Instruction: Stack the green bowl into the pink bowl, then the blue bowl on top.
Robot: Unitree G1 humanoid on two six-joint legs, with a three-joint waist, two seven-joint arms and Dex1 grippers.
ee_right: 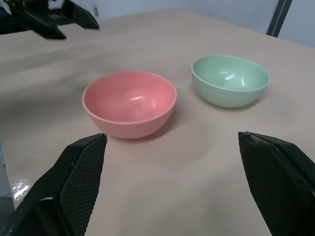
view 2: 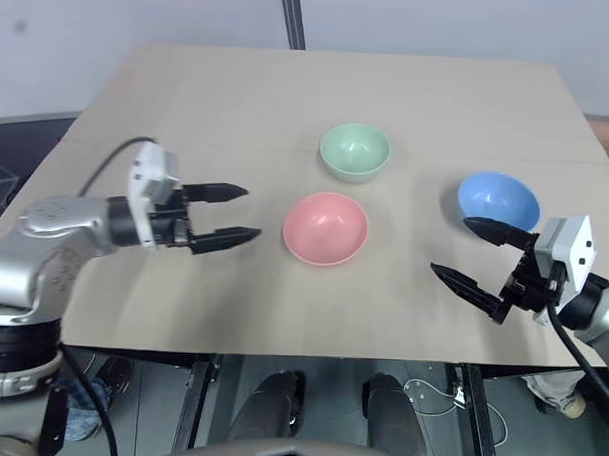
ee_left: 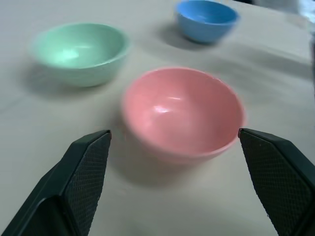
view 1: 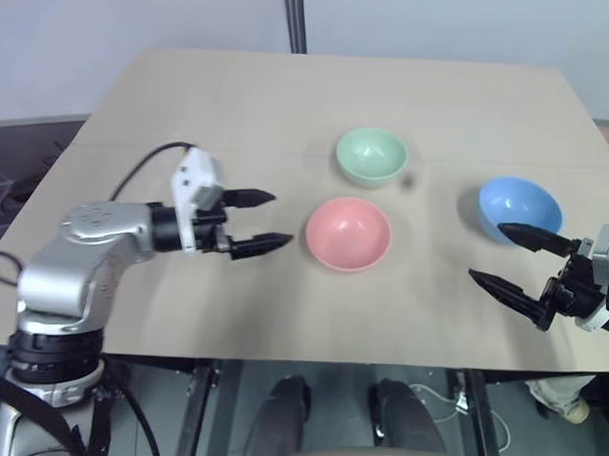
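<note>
At the left we see the left gripper (view 1: 263, 223) hovering over the beige tabletop (view 1: 189, 94), its two black fingers pointing toward the middle with the jaws spread wide and nothing between them; a black cable (view 1: 147, 162) loops from its white wrist housing. Just to the right of those fingertips, with a gap of bare tabletop between, sits the pink bowl (view 1: 348, 233), upright and empty. Behind it and slightly to the right, near but not touching, stands the green bowl (view 1: 371, 155), also upright and empty. In the left wrist view the pink bowl lies straight ahead between the two fingers, apart from both. Further right, well apart from the pink and green bowls, we find the blue bowl (view 1: 520, 208) resting on the tabletop near its right edge, empty as well. The right gripper (view 1: 507, 259) hangs at the front right, its jaws released and wide apart, holding nothing; its upper finger crosses in front of the blue bowl's near rim, though we cannot tell whether it touches. All three bowls stand separately, none stacked.
</note>
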